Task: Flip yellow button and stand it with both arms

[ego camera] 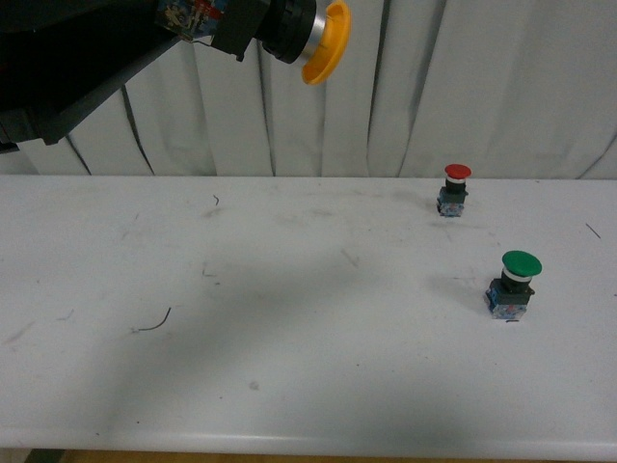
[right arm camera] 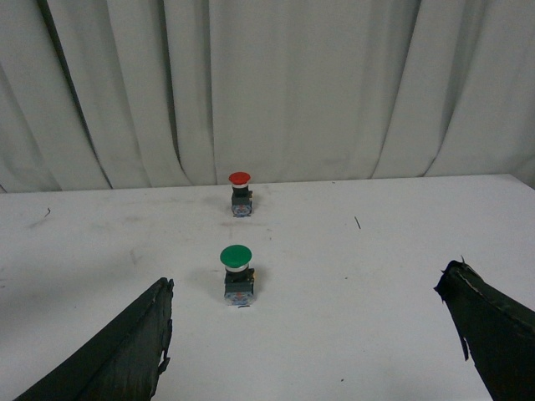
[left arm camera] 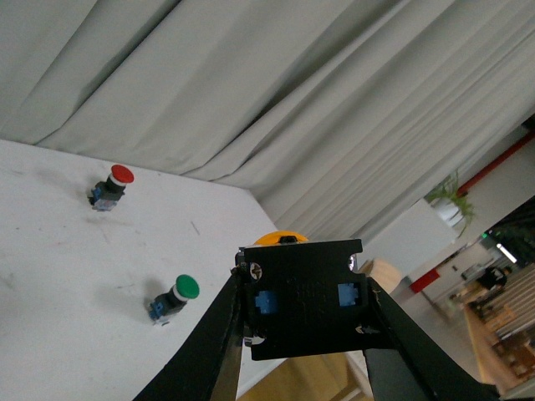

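Jaws of the right gripper (right arm camera: 307,282) stand wide apart, high over the table (ego camera: 289,386), with nothing between them. Up on the robot's left, the left gripper (left arm camera: 305,280) is clamped on the black base block of the yellow button (ego camera: 326,40), which hangs in the air well above the table. Its long axis lies roughly level, cap pointing toward the robot's right and base buried in the grip. The free cap and neck therefore face the side from which the right arm would come, so that arm looks the one to take the far end, though it must rise a little first. Farther out on the right, the green button (ego camera: 516,285) stands upright, the red button (ego camera: 454,188) beyond it near the curtain (ego camera: 434,87).
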### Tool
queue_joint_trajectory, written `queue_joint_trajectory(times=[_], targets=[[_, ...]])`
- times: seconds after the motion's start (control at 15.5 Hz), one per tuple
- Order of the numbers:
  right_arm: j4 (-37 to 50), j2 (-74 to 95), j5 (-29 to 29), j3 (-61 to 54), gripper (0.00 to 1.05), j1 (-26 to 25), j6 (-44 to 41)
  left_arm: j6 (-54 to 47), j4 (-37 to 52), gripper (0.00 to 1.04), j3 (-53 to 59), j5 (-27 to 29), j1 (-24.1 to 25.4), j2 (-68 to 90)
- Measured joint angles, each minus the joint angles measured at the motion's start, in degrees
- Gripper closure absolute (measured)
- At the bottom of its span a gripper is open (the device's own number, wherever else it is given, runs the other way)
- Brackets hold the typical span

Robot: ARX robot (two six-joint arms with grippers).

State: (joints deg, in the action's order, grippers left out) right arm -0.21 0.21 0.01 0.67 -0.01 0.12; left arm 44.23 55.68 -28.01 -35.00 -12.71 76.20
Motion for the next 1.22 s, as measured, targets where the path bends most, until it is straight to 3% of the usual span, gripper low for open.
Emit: queue_joint_trajectory(times=[0.13, 0.52, 0.58, 0.64, 0.71, 0.77, 0.97, 1.03, 1.22], targets=[[0.00, 0.00, 0.00, 0.00, 0.06, 0.00, 0.02, 6.95, 10.08, 0.70, 0.76, 0.04, -2.40, 4.83], [0.00, 0.00, 0.00, 0.00, 0.06, 0.00, 0.02, 8.31, 11.82, 0.70, 0.76, 0.46, -3.56, 9.35], [2.43, 0.22, -2.05, -0.15, 0.06, -1.05, 0.61, 8.28, 11.67, 0.70, 0.76, 0.26, -3.30, 9.38], [15.32, 3.08, -13.27, -0.46, 0.06, -6.56, 3.76, 8.26, 11.32, 0.70, 0.76, 0.26, -3.30, 9.38], [24.48, 9.81, -19.89, -0.46, 0.06, -9.88, 6.10, 8.15, 10.60, 0.70, 0.70, 0.28, -3.30, 9.38], [35.95, 20.65, -22.71, -0.33, 0.06, -10.14, 7.61, 7.85, 9.97, 0.70, 0.66, 0.07, -3.30, 9.35], [65.99, 57.33, -20.00, 7.63, 0.06, -5.84, 11.61, 6.95, 8.61, 0.70, -0.39, 0.09, -3.50, 9.22], [70.18, 66.86, -18.58, 15.34, 0.06, -3.43, 12.55, 6.73, 8.37, 0.70, -0.85, 0.15, -3.80, 9.03], [67.54, 83.36, -20.13, 29.57, 0.06, 3.04, 18.38, 6.36, 7.61, 0.70, -1.25, 0.46, -4.07, 8.63]])
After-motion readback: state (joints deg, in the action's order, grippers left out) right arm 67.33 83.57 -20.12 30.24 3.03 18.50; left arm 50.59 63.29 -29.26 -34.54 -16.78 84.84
